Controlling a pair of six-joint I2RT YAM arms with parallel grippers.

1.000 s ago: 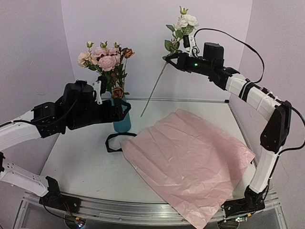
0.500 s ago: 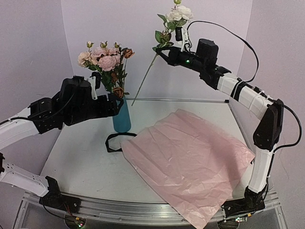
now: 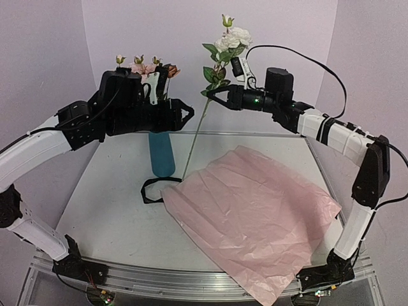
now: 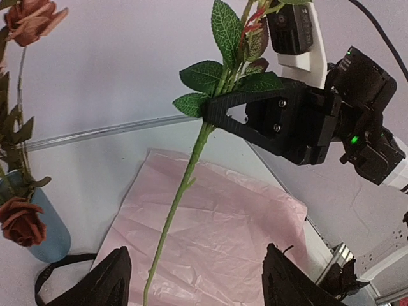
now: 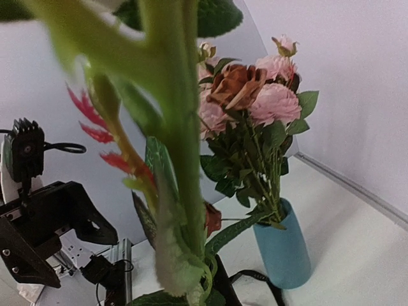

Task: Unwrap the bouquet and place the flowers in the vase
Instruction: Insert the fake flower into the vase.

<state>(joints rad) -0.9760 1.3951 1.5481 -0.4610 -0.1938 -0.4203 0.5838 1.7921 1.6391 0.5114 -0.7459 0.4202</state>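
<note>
The bouquet is undone. Several pink and rust flowers point(image 3: 145, 67) stand in the teal vase point(image 3: 162, 155), half hidden behind my left arm. My right gripper point(image 3: 211, 97) is shut on the stem point(image 3: 194, 140) of a cream rose point(image 3: 233, 37), just below its leaves. The stem hangs nearly upright to the right of the vase. My left gripper point(image 3: 187, 113) is open at the stem's left. In the left wrist view the stem point(image 4: 183, 186) runs between the fingers point(image 4: 109, 282), nearer the left one and touching neither.
The pink wrapping paper point(image 3: 255, 213) lies spread flat over the table's right half. A black ribbon point(image 3: 152, 190) lies looped in front of the vase. Lilac walls close in the back and both sides.
My left arm has risen from beside the vase and reached right toward the stem, its jaws narrowing a little. The right gripper has swung the cream rose more upright.
</note>
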